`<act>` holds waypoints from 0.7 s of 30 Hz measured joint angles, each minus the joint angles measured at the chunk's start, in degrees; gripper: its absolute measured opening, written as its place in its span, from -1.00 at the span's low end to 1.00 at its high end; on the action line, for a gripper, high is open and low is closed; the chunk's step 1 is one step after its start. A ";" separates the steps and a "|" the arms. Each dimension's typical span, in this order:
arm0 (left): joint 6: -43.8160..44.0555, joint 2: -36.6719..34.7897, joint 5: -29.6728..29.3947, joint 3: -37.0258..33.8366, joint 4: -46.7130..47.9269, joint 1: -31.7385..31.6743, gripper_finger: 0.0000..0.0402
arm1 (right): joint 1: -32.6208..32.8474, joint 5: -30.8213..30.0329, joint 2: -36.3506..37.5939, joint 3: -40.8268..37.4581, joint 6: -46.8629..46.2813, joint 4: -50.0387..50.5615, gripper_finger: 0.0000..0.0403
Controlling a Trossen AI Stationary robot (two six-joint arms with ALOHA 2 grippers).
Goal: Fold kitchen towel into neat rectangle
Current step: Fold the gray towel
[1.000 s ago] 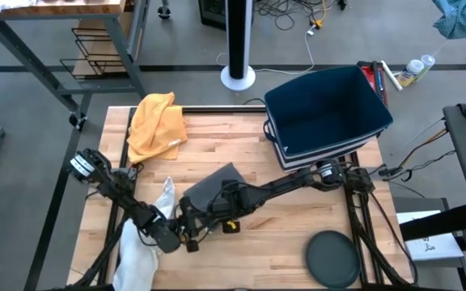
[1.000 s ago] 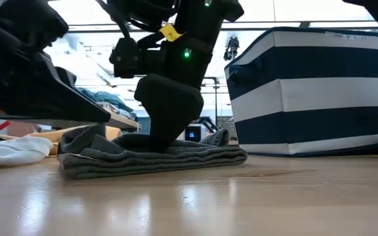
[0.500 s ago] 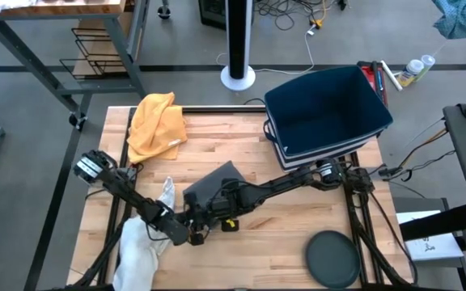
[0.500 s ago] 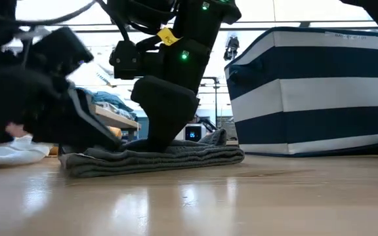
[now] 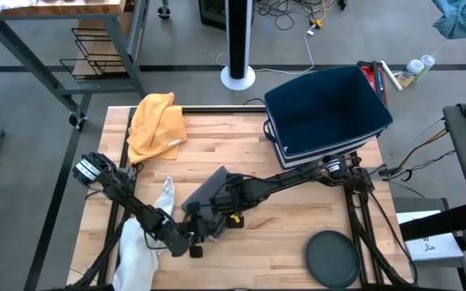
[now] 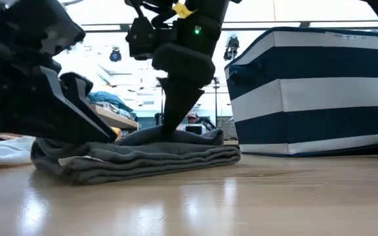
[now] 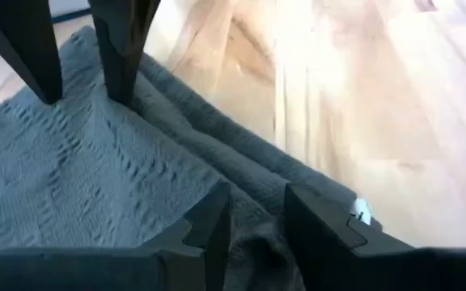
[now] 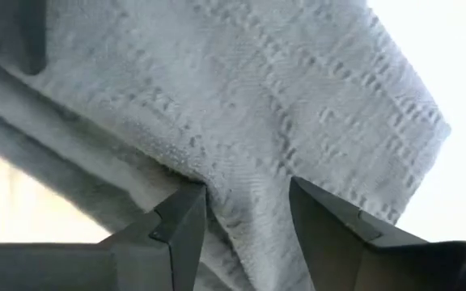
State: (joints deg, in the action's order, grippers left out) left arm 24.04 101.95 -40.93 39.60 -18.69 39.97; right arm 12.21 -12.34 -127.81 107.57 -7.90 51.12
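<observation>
Grey waffle-textured cloth towel (image 5: pixel 214 187), glossy planked wood table (image 5: pixel 290 234), matt dark plastic pincers

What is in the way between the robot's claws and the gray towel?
Nothing that shows. Both claws are already on the gray towel: the left claw has a fold of it between its fingers, and the right claw is part open on top of it.

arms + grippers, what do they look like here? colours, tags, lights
Both arms are black, slim jointed links. The left arm has a pale round cap at its shoulder joint. The right arm carries a yellow tag and a lit green LED near the wrist. The left gripper and right gripper each have two dark, flat, wedge-shaped fingers.
</observation>
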 joint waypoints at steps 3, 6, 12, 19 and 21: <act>-0.10 -0.04 -0.13 1.19 2.33 0.00 -0.45 | 0.13 2.23 -0.04 -0.02 -0.06 0.27 -0.16; -0.03 -0.07 -0.19 1.25 2.93 0.00 -0.43 | 0.20 2.29 -0.04 -0.04 -0.04 -0.18 -0.17; -0.04 -3.57 -0.38 1.09 5.82 0.18 -0.44 | 0.42 3.07 -0.35 -2.02 -1.10 -5.48 -0.15; 0.16 -12.43 -3.11 -2.02 13.80 -0.24 -0.49 | 1.29 3.39 -0.35 -6.14 -1.71 -14.00 -0.16; 1.70 -13.60 -3.55 -4.66 13.84 -1.43 -0.49 | 1.40 3.39 -0.44 -6.95 -2.03 -14.26 -0.15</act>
State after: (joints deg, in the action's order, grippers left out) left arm 25.73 88.35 -44.48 34.94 -4.86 38.53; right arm 13.60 -8.95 -128.24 100.62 -9.93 36.86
